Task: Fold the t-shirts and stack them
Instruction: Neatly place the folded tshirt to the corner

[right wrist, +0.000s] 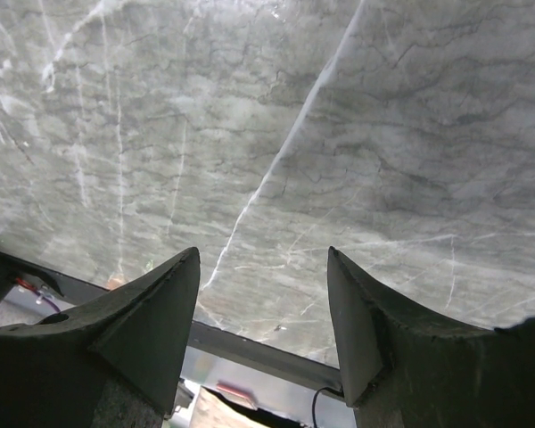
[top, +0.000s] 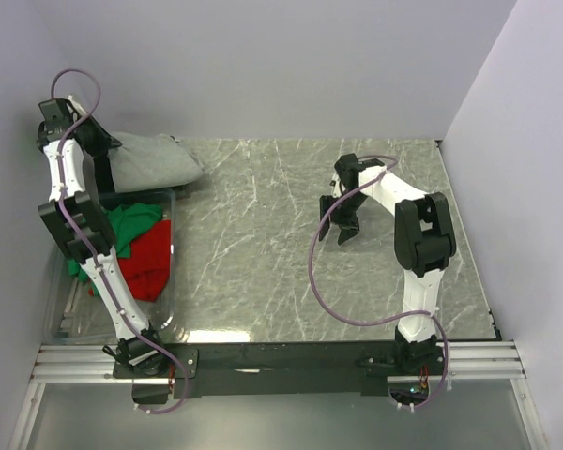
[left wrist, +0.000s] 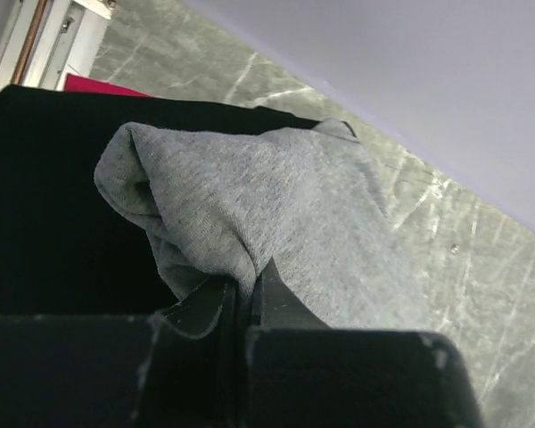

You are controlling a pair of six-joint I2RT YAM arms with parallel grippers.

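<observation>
The left gripper [left wrist: 242, 294] is clamped on a fold of the grey t-shirt [left wrist: 276, 196], which is bunched just beyond the bin's [top: 174, 281] far end. The right gripper [right wrist: 263, 294] stands spread and empty, well right of the bin. The shirt's length runs toward it.

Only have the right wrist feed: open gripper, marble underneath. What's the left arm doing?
Observer: The left gripper is shut on a bunched fold of the grey t-shirt, at the far-left corner.
Operator: Other shirts?
Observer: A green t-shirt and a red t-shirt lie loose in a clear bin at the left edge.
Operator: Anything near my gripper?
Observer: No. The right gripper hangs over a bare part of the marble table; all the cloth is well to its left.
</observation>
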